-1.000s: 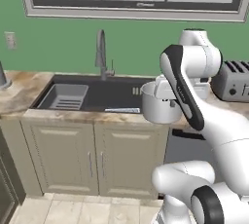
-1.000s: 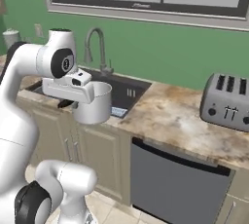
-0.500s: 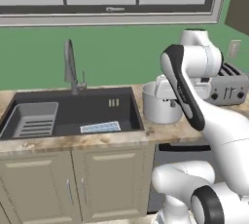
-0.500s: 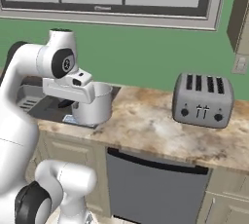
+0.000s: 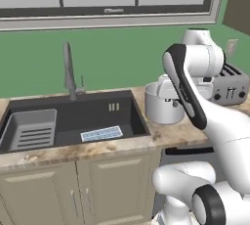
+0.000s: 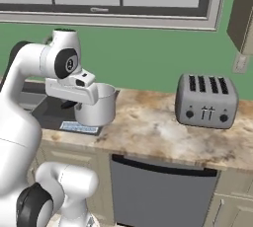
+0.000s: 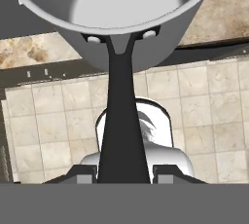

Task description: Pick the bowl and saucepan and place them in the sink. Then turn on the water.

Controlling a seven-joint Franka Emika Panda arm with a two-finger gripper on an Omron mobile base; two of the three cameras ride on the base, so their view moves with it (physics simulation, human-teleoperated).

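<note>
The silver-grey saucepan [image 5: 163,104] hangs above the counter, just right of the sink [image 5: 122,121]. My gripper [image 5: 175,102] is shut on its dark handle. From the right base view the saucepan [image 6: 100,105] is level with the sink's right edge, and the gripper [image 6: 73,103] is at its left side. In the hand view the saucepan [image 7: 121,18] tilts its mouth toward the camera, and its handle [image 7: 121,121] runs down between the fingertips of the gripper [image 7: 121,174]. No water runs from the faucet [image 5: 69,70]. The bowl is out of view.
A ribbed grey tray [image 5: 31,128] lies in the sink's left half and a small pale blue mat [image 5: 101,133] lies at its front. A toaster [image 6: 206,100] stands on the counter to the right, with bare marble between it and the saucepan. Cabinet doors [image 5: 73,190] run below.
The whole picture has shifted: the base has driven, so the sink and toaster sit elsewhere in both base views. The saucepan has stayed in the gripper, held the same way.
</note>
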